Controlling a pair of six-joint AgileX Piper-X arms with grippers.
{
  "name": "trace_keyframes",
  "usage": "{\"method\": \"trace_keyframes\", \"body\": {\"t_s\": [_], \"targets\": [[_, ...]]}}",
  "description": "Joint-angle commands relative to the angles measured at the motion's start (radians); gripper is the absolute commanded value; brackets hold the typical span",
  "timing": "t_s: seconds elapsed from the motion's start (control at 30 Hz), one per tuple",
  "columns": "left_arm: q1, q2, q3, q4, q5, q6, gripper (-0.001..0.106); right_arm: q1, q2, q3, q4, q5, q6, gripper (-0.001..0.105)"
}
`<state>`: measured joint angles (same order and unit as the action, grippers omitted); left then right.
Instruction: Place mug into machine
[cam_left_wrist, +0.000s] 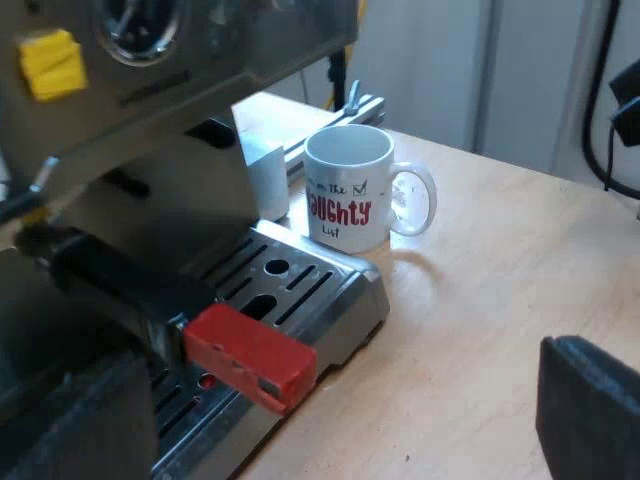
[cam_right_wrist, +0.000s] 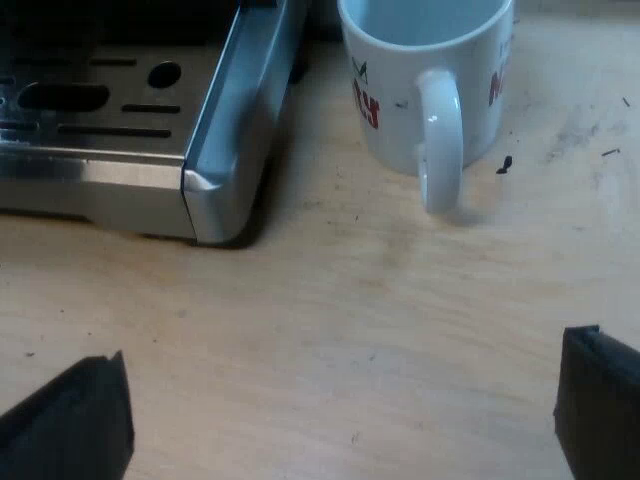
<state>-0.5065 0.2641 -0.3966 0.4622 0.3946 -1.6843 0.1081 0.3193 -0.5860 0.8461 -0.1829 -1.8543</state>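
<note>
A white mug (cam_left_wrist: 350, 190) with red lettering stands upright on the wooden table (cam_left_wrist: 480, 300), just beside the corner of the espresso machine's drip tray (cam_left_wrist: 330, 290). The mug (cam_right_wrist: 430, 70) is empty, and its handle (cam_right_wrist: 440, 140) points toward my right gripper (cam_right_wrist: 335, 420), which is open a short way off over bare wood. My left gripper (cam_left_wrist: 340, 440) is open too, with nothing between its fingers, close to the tray's edge. The holder's dark handle with its red end (cam_left_wrist: 245, 355) juts out from the machine's front over the tray.
The espresso machine (cam_left_wrist: 150, 110) has a gauge and a yellow tag (cam_left_wrist: 50, 62) on its face. A small white container (cam_left_wrist: 265, 180) stands by the machine, close to the mug. The tray's metal corner (cam_right_wrist: 215, 170) is near the mug's base.
</note>
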Motion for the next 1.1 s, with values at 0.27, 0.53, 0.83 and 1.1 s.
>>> {"method": "trace_keyframes", "body": {"t_s": [0.27, 0.53, 0.83, 1.1], "targets": [[-0.006, 0.058, 0.105, -0.085, 0.008, -0.009, 0.078, 0.001, 0.001, 0.146, -0.218, -0.007, -0.010, 0.086], [-0.006, 0.060, 0.132, -0.076, 0.008, -0.009, 0.078, 0.001, 0.001, 0.273, -0.432, 0.001, -0.010, 0.086], [-0.006, 0.060, 0.132, -0.070, 0.008, -0.009, 0.078, 0.001, 0.002, 0.535, -0.846, 0.119, -0.003, 0.086], [-0.006, 0.060, 0.132, -0.070, 0.008, -0.009, 0.078, 0.001, 0.053, 0.596, -1.038, 0.140, 0.016, 0.086]]}}
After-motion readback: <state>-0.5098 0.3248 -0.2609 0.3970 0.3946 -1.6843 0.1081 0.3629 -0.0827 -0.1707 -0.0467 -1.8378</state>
